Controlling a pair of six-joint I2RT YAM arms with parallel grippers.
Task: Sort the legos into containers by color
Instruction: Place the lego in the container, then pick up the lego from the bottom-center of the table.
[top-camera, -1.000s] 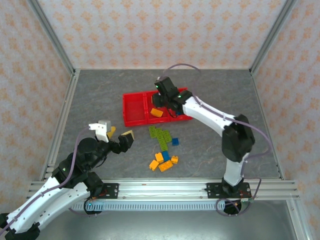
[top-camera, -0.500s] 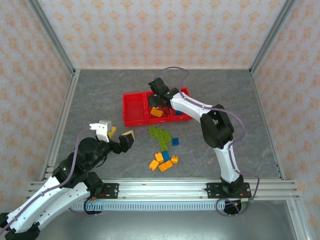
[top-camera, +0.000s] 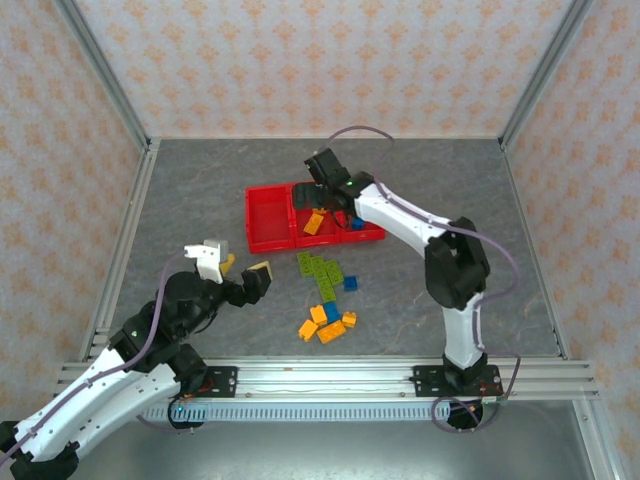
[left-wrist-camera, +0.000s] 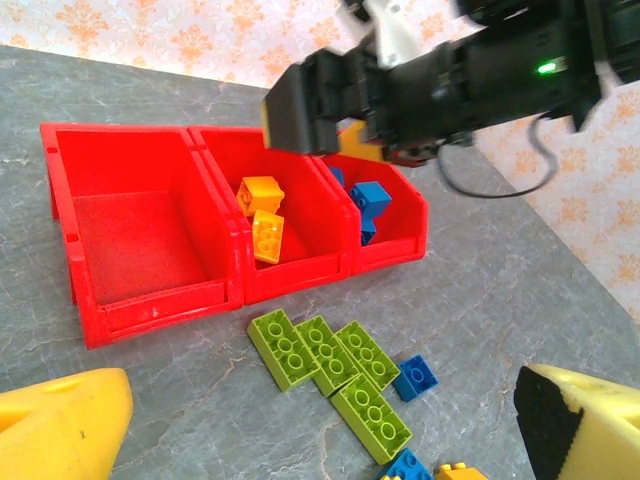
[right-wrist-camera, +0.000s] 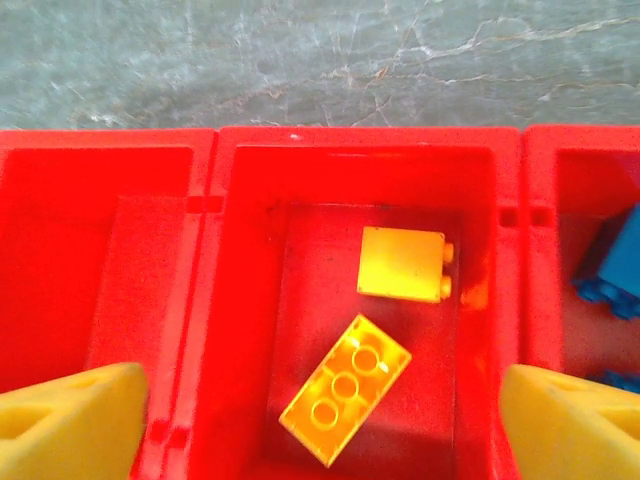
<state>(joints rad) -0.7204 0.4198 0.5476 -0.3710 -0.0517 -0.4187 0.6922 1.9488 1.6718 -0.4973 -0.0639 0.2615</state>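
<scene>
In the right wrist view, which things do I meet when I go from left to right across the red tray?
Empty left compartment → middle compartment holding two orange-yellow bricks → right compartment holding blue bricks.

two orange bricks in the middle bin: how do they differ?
Pose: the long brick lies studs up; the short brick lies on its side, studs pointing sideways.
Shape: the long brick looks elongated; the short brick looks squarer.
Angle: the long brick sits diagonal to the bin walls; the short brick sits square to them.
Shared: both orange-yellow, both in the middle bin.
</scene>
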